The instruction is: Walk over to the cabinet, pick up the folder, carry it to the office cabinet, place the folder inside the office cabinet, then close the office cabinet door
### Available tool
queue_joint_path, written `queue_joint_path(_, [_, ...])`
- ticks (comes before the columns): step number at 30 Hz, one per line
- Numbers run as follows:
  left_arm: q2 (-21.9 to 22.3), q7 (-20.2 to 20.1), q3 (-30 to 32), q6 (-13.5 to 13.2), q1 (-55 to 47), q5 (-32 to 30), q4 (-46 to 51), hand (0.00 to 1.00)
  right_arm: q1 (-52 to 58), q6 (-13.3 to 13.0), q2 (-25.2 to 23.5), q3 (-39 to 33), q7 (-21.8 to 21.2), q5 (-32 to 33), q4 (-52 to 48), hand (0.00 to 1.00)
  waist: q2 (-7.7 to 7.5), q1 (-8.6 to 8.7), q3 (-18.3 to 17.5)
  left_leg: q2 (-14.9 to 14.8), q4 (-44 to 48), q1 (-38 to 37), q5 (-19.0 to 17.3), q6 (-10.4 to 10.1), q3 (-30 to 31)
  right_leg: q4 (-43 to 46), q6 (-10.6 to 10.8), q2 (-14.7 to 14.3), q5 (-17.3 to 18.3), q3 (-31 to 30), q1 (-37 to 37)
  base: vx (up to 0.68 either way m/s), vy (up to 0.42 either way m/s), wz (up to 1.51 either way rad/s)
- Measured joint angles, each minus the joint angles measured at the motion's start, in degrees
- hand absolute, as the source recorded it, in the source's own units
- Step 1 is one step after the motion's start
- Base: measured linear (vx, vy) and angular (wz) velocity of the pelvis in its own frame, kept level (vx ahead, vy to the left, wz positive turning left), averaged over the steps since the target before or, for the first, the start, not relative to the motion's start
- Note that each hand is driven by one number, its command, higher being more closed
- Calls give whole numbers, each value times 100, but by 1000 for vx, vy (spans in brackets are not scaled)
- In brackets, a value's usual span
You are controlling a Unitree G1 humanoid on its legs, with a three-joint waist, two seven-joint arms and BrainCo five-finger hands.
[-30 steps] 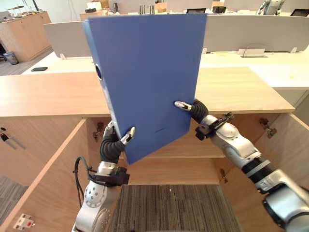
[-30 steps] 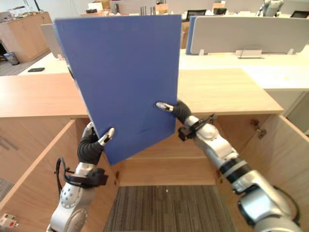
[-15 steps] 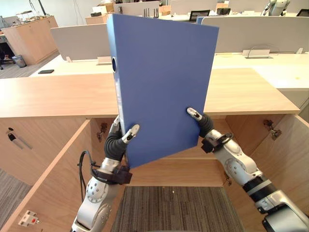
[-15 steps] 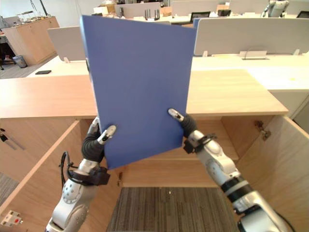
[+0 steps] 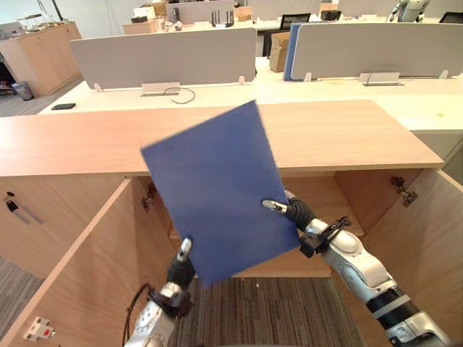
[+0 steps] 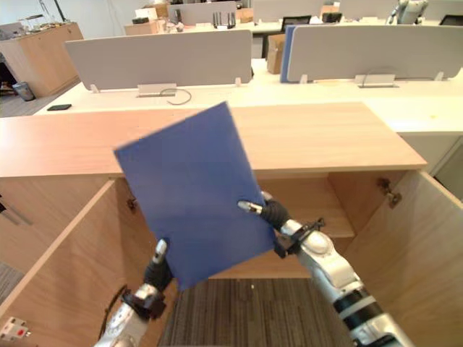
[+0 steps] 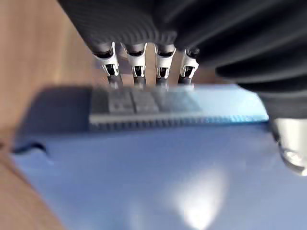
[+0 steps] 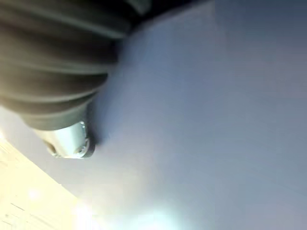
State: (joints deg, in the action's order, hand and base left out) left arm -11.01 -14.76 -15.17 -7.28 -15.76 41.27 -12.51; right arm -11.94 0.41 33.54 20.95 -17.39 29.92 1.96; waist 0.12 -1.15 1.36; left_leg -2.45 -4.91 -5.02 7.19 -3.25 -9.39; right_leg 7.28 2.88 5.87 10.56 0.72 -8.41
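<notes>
1. The blue folder [image 5: 217, 195] hangs tilted before the open cabinet [image 5: 340, 191], its upper corner overlapping the wooden top [image 5: 347, 134].
2. The right hand pinches its right edge; the left hand [image 5: 179, 271] is open by its lower corner.
3. The doors [image 5: 72, 267] stand open on either side.

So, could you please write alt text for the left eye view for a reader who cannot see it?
A blue folder is held tilted in front of an open wooden cabinet, pinched at its right edge by the right hand, with the left hand open by its lower corner. Behind stand desks with grey dividers.
</notes>
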Motion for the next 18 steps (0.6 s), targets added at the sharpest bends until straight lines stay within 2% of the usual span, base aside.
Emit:
queue_joint_path(2, [266, -34, 217, 82, 7, -228, -721, 0, 111, 18, 80, -148, -104, -462, -168, 100, 0, 0, 0, -19, 0, 4, -1, 0, 62, 7, 0, -13, -1, -61, 31, 8, -24, -16])
queue_joint_path(4, [477, 111, 659, 307, 124, -455, -1763, 0, 209, 16, 98, -412, -368, -479, -473, 100, 7, 25, 2, -48, 0, 22, -3, -1, 124, 27, -2, -35, -4, -110, 71, 6, -38, -15])
queue_joint_path(6, [514, 389, 1246, 548, 182, -812, -3047, 0, 266, -166, 110, -543, -516, -793, -1270, 100, 5, 190, 3, -90, 0, 27, -11, -2, 154, 33, -5, -71, -6, -149, 97, 2, -55, -11])
queue_joint_path(9, [463, 559, 1984, 633, 204, -1498, -3978, 0, 252, -575, 254, -486, -593, -1743, -1789, 100, 12, 170, -3, -145, 1, 20, -43, -35, 258, 54, -8, -127, -7, -187, 111, -20, -42, -7])
queue_joint_path(11, [404, 587, 2410, 644, 287, -2010, -4527, 0, 76, -671, 431, 328, -539, -2607, -1751, 100, 2, 146, 4, -194, 58, 26, -90, -77, 255, 111, -19, -172, -2, -232, 141, -67, -22, -8])
queue_joint_path(12, [399, 611, 2565, 666, 306, -2171, -4674, 0, 12, -691, 503, 652, -555, -2835, -1719, 100, -4, 143, 11, -203, 129, 56, -131, -92, 253, 123, -24, -176, 1, -242, 145, -64, -10, -11])
queue_joint_path(14, [419, 714, 3084, 777, 313, -2568, -5092, 0, -97, -746, 784, 2010, -706, -3425, -1461, 100, -30, 62, 73, -256, 763, 324, -440, -99, 254, 221, -52, -182, 22, -274, 177, -98, -8, -7])
queue_joint_path(16, [490, 787, 3405, 831, 313, -2673, -5243, 0, -136, -799, 847, 2467, -692, -3800, -1245, 100, -8, -13, 167, -335, 1358, 603, -711, -100, 274, 380, -96, -228, 84, -290, 263, -108, -8, -5])
queue_joint_path(18, [630, 879, 3865, 916, 266, -2672, -5345, 0, -550, -837, 955, 2576, -677, -3918, -1032, 100, 20, -51, 390, -510, 2156, 895, -1028, -53, 308, 744, -183, -356, 246, -327, 364, -183, -23, -7])
